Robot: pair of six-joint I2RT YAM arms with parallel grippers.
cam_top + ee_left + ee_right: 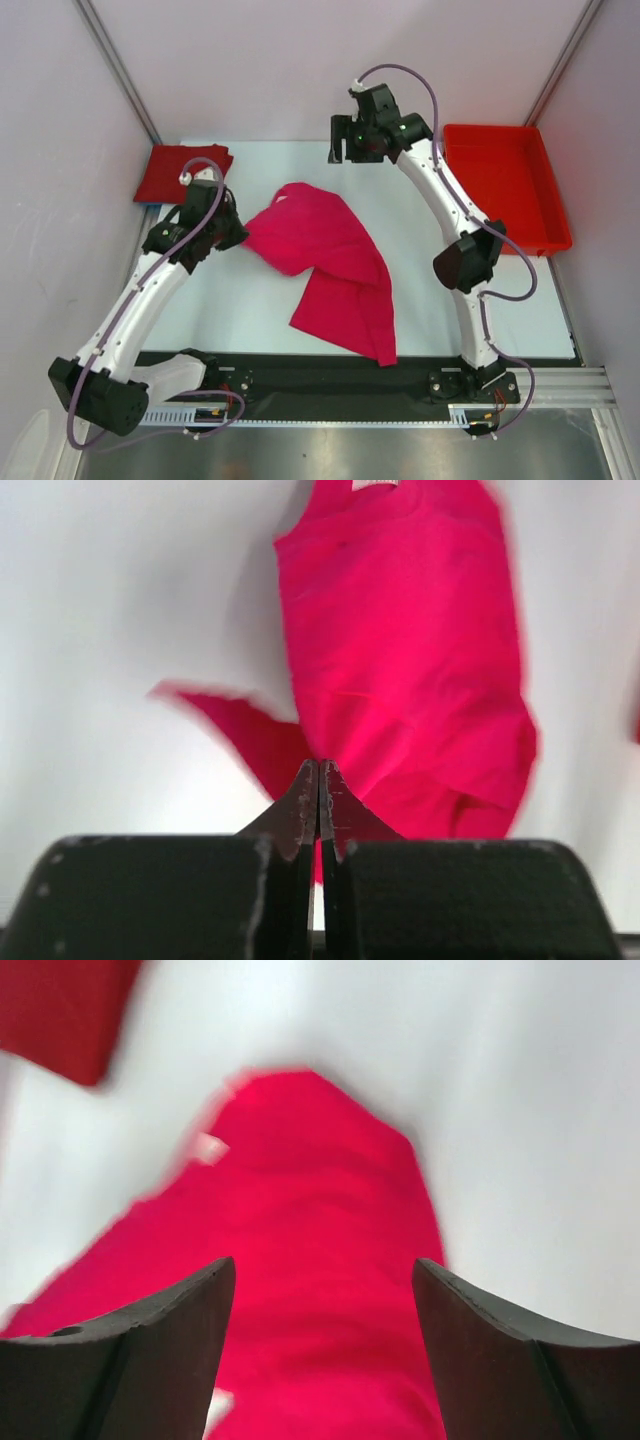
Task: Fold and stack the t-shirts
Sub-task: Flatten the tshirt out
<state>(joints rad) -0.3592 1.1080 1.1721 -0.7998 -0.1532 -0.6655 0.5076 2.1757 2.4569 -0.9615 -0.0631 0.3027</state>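
The magenta t-shirt point(330, 260) is lying mid worktop point(230, 305), long axis running diagonally from far-left toward the near edge, with the left jaws clenching its left-hand edge and the right jaws hanging released by its far end.

bright, even light; top view sharp, both wrist views show the pink t-shirt point(400, 660) blurred.
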